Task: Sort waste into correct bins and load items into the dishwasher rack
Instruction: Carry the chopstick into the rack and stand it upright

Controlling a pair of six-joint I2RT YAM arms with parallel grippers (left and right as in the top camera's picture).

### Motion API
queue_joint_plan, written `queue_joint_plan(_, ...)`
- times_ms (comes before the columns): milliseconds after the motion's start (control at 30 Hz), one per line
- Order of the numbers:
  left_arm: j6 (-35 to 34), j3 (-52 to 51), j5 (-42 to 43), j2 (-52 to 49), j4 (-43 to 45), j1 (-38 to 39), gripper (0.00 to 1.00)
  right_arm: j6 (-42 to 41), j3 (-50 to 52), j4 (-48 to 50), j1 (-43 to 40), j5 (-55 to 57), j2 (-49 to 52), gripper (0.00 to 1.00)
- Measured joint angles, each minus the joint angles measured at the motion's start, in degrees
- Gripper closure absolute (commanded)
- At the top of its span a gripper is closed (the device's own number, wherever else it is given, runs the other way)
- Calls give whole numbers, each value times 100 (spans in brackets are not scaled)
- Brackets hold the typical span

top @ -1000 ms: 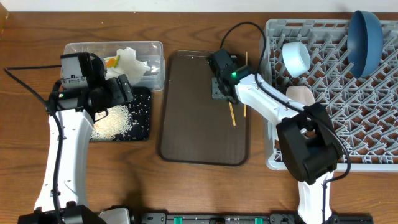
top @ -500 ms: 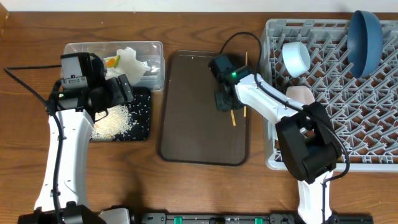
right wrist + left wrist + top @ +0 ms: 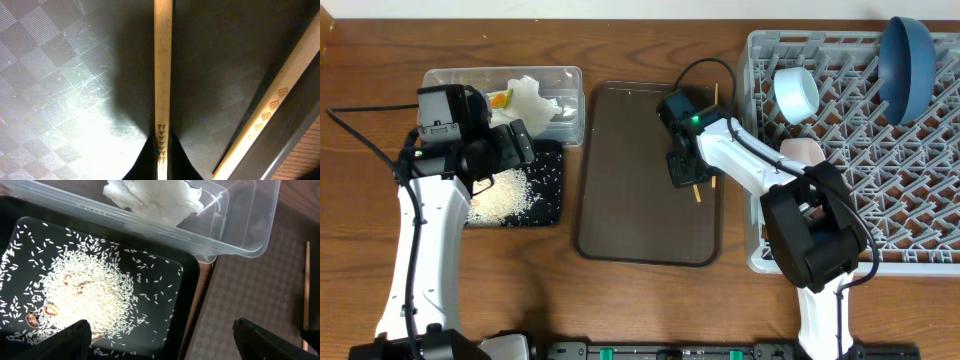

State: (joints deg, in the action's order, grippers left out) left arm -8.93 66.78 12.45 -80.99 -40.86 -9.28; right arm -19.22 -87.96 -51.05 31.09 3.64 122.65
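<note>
Loading step: right gripper (image 3: pixel 162 150) pinched shut on one chopstick (image 3: pixel 162 60) at right edge of serving tray (image 3: pixel 620 180); next, lift it across into dishwasher rack (image 3: pixel 910 190).

Left arm (image 3: pixel 415 250): white shells on the long links, black joints.
Right arm (image 3: pixel 745 160): same white links, bulky black joint housings.
Wrist light (image 3: pixel 697 122): small green glow on the right arm.
Cables (image 3: pixel 705 60): thin, black, looping off each arm.
Left gripper (image 3: pixel 160 330): black matte fingers.
</note>
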Motion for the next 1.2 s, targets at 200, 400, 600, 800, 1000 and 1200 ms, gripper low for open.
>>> queue_joint_plan(200,0,0,2,0,-2,0,7,39,-68,-127,0,-22,2,99)
queue_joint_plan(400,0,0,2,0,0,0,7,223,-581,-739,-20,-85,-48,99)
queue_joint_plan(600,0,0,2,0,-2,0,7,483,-1340,-1272,-275,-7,-942,98)
queue_joint_plan(800,0,0,2,0,0,0,7,566,-1582,-1665,-909,494,-2232,96)
queue_joint_plan(1000,0,0,0,0,0,0,7,1019,-1539,-1733,-2033,1095,-2448,95)
queue_joint_plan(1200,0,0,0,0,0,0,7,1829,-1102,-1045,-2983,1180,-2264,93)
